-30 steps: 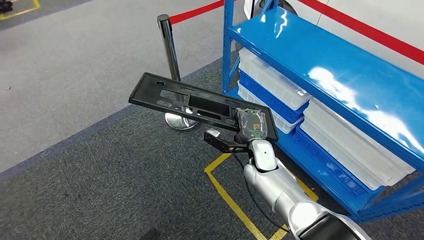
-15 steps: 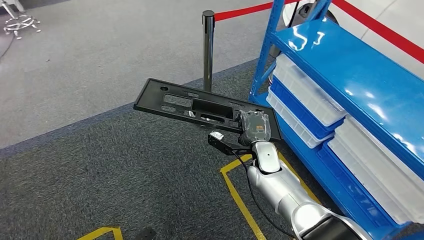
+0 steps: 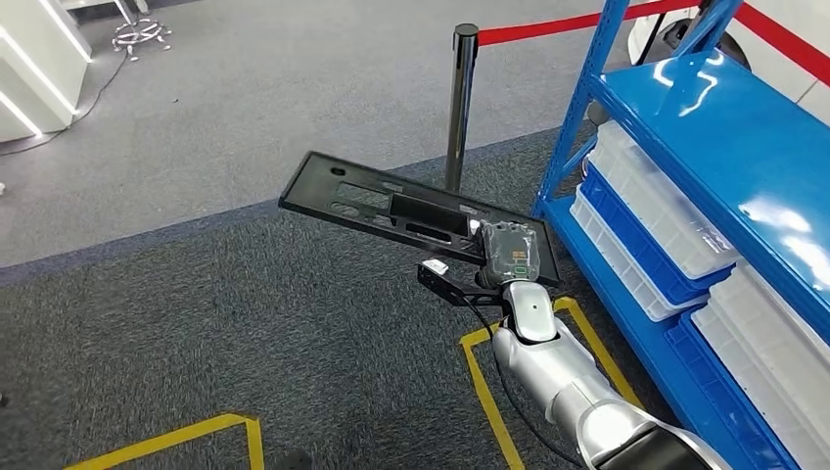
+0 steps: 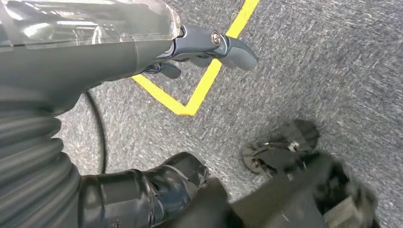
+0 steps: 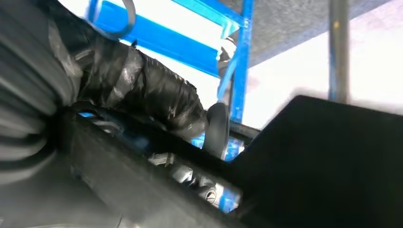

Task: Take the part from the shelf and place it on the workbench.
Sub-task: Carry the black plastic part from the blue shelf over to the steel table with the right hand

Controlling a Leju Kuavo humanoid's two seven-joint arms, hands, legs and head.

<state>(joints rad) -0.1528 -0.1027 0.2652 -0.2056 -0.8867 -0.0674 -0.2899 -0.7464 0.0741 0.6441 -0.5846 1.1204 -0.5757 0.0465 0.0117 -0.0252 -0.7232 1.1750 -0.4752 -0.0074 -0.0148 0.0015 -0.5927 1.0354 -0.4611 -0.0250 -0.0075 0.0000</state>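
A long, flat black plastic part [image 3: 391, 206] with several cut-outs is held out level in front of me, above the carpet. My right hand [image 3: 509, 253] grips its near right end, fingers over the top. In the right wrist view the part [image 5: 332, 161] is a dark slab close to the camera, with the taped fingers [image 5: 142, 95] wrapped on its edge. The blue shelf [image 3: 724, 127] stands to the right of the part. My left hand [image 4: 119, 47] hangs over the carpet with its fingers apart and nothing in it.
White and blue bins [image 3: 656, 211] fill the shelf's lower levels. A metal stanchion post [image 3: 460, 108] with a red belt [image 3: 548, 27] stands just behind the part. Yellow tape lines [image 3: 484, 382] mark the dark carpet; lighter grey floor lies further out to the left.
The whole picture has shifted: the camera has turned left, so the shelf and post now sit further right. The part stays in my right hand, held the same way.
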